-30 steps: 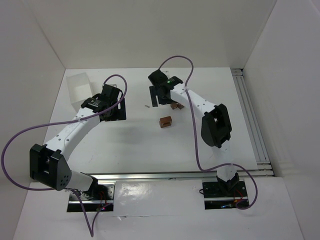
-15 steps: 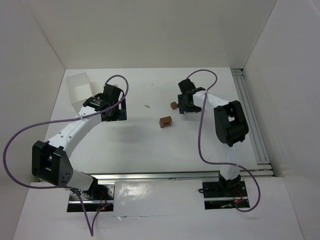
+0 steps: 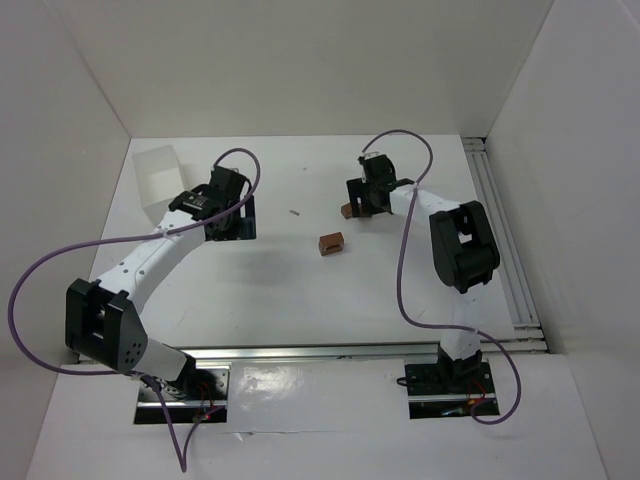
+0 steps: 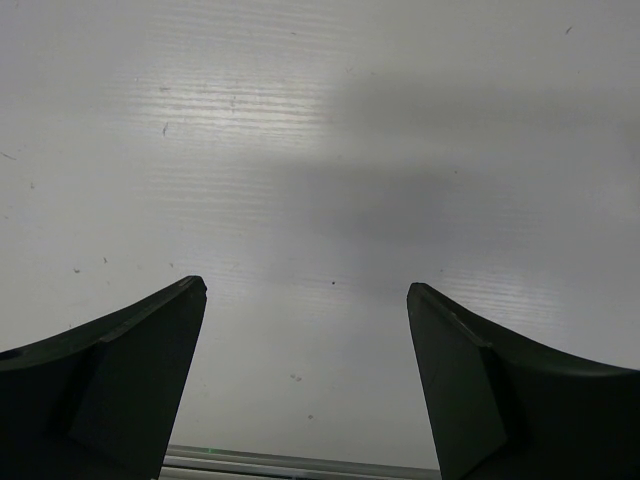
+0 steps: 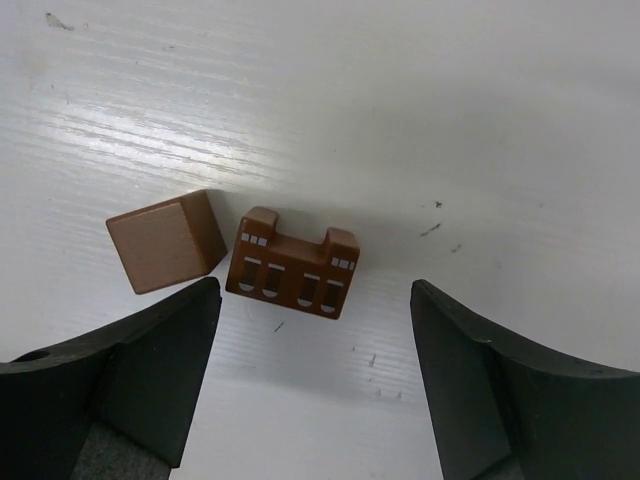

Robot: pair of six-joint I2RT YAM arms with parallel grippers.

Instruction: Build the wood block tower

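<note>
My right gripper [image 5: 312,290] hangs over the far middle of the white table [image 3: 300,290] with its two dark fingers [image 5: 150,350] spread wide, gripping nothing. Below it, in the wrist view, lie two wood blocks. One is a reddish-brown wooden block with a notch in its top edge and small painted arched windows [image 5: 293,275], lying flat in the gap between my fingers and touching neither. The other is a plain reddish-brown wooden cube [image 5: 165,240], just beside the notched block on its left and close to my left finger.

From above, a third reddish-brown wooden block [image 3: 331,243] lies by itself on the table, nearer my bases and apart from the pair.

My left gripper [image 4: 305,286] is spread wide over bare table, holding nothing, near the white translucent plastic tray [image 3: 155,180] at the far left corner.
</note>
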